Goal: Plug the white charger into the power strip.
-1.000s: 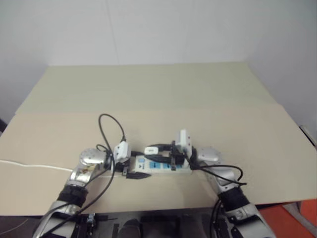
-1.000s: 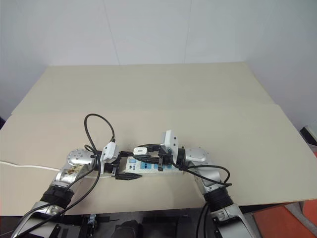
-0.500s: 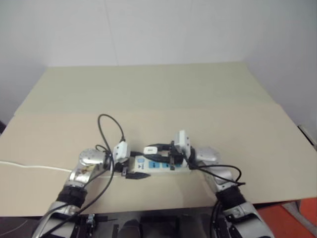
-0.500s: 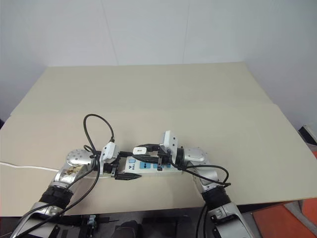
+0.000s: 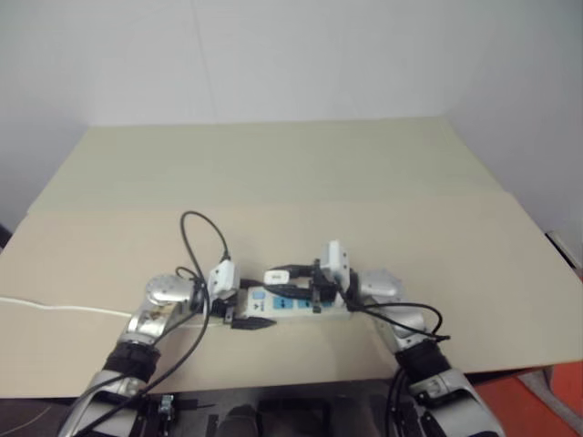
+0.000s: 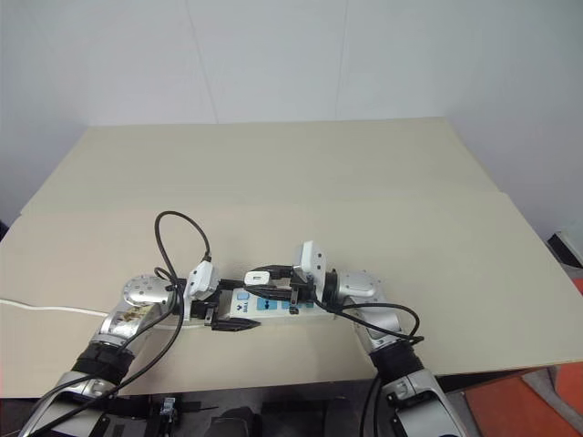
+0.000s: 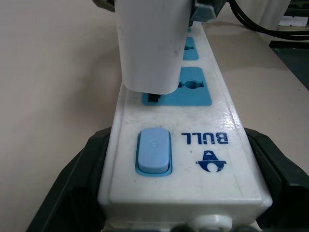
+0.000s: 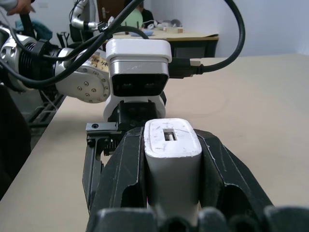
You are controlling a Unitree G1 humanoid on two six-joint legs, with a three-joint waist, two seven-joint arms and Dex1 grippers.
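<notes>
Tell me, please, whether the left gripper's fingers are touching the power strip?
Touching. In the left wrist view, the black fingers press against both long sides of the power strip at its switch end.

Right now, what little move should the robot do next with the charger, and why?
Probably push down: the right gripper holds the white charger over the power strip's first blue socket, not seated yet, while the left gripper steadies the switch end.

Beige table (image 6: 383, 182); white wall (image 6: 273, 55)
</notes>
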